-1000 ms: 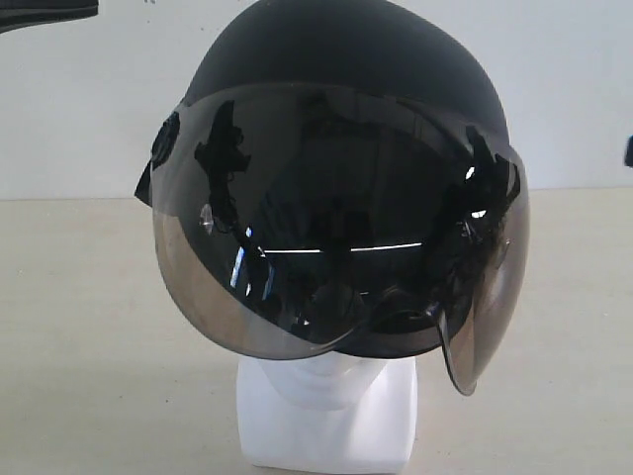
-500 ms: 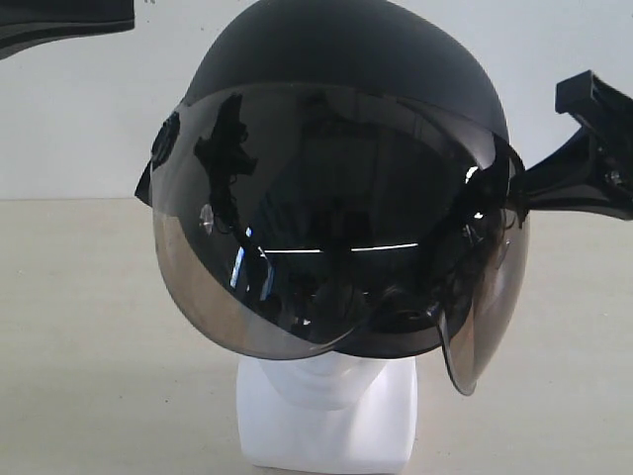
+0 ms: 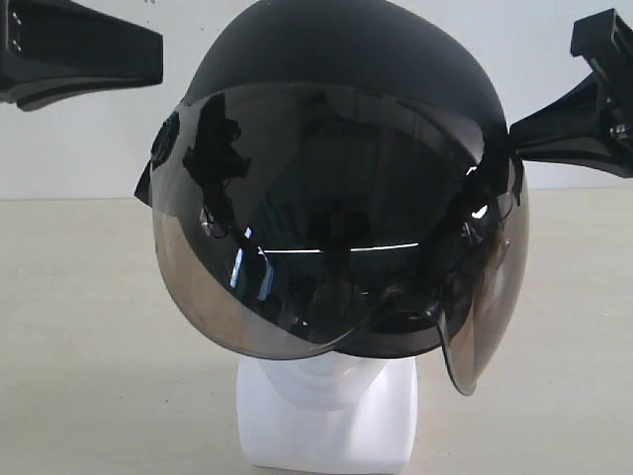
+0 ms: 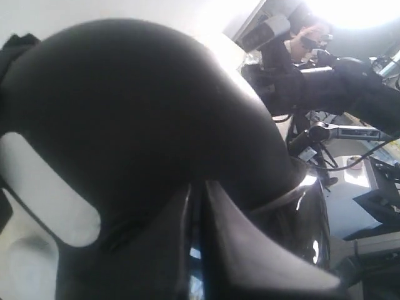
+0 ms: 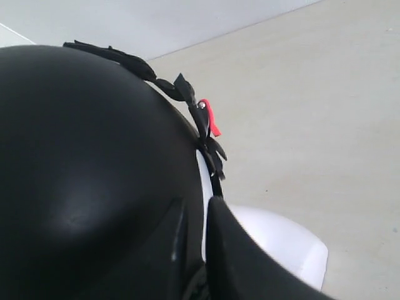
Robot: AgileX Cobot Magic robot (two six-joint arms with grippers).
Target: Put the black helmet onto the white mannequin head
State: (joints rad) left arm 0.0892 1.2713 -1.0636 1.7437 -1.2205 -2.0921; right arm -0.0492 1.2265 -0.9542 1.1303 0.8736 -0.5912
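The black helmet (image 3: 346, 49) sits on the white mannequin head (image 3: 326, 416) with its smoky visor (image 3: 326, 228) down over the face; only the neck and square base show. My left gripper (image 3: 153, 45) hangs at the upper left, shut, a short gap from the shell. My right gripper (image 3: 516, 134) is shut, its tip against the helmet's right side by the visor hinge. The left wrist view shows the left gripper (image 4: 199, 187) with jaws together before the helmet (image 4: 125, 112). In the right wrist view the right gripper (image 5: 197, 203) lies beside the helmet (image 5: 81, 156), with the mannequin head (image 5: 281, 240) below.
A beige tabletop (image 3: 79, 327) spreads around the base, with a white wall (image 3: 79, 148) behind. A black strap with a red clip (image 5: 209, 119) hangs at the helmet's rim. Stands and cables (image 4: 337, 131) show in the left wrist view.
Both grippers have come in from the sides toward the helmet: the left further in at the upper left, the right up against the right side. The helmet has not moved.
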